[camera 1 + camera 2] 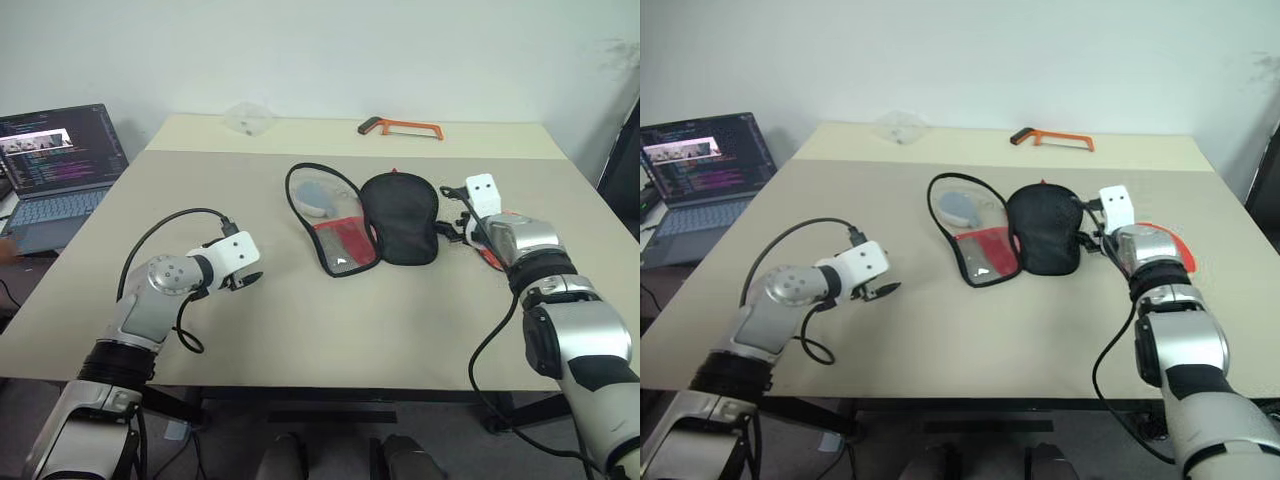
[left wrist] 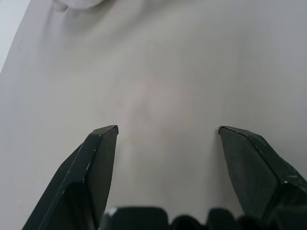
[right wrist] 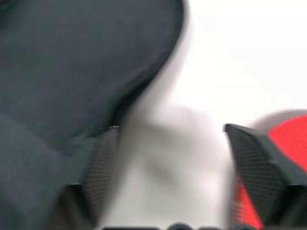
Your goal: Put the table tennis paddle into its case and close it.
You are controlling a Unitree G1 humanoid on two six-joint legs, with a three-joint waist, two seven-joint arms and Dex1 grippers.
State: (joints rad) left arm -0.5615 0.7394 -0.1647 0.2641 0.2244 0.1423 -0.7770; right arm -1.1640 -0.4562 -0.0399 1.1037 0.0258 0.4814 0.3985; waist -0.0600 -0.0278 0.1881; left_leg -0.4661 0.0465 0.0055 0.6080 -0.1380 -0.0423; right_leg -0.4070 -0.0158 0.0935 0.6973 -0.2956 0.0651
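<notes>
The case lies unzipped and spread at the table's middle, its black mesh half (image 1: 400, 215) on the right and its other half (image 1: 335, 228), with a red and see-through lining, on the left. My right gripper (image 1: 453, 228) sits just right of the mesh half, open with nothing between its fingers (image 3: 261, 165). The dark mesh (image 3: 72, 72) is close beside it. A red part of the table tennis paddle (image 1: 1176, 250) shows on the table under my right forearm; its handle is hidden. My left gripper (image 1: 243, 281) hovers open over bare table, well left of the case.
An orange hacksaw (image 1: 402, 127) lies at the table's far edge, with a crumpled clear plastic piece (image 1: 248, 117) to its left. An open laptop (image 1: 55, 170) stands on a lower surface beyond the table's left edge. Black cables hang from both wrists.
</notes>
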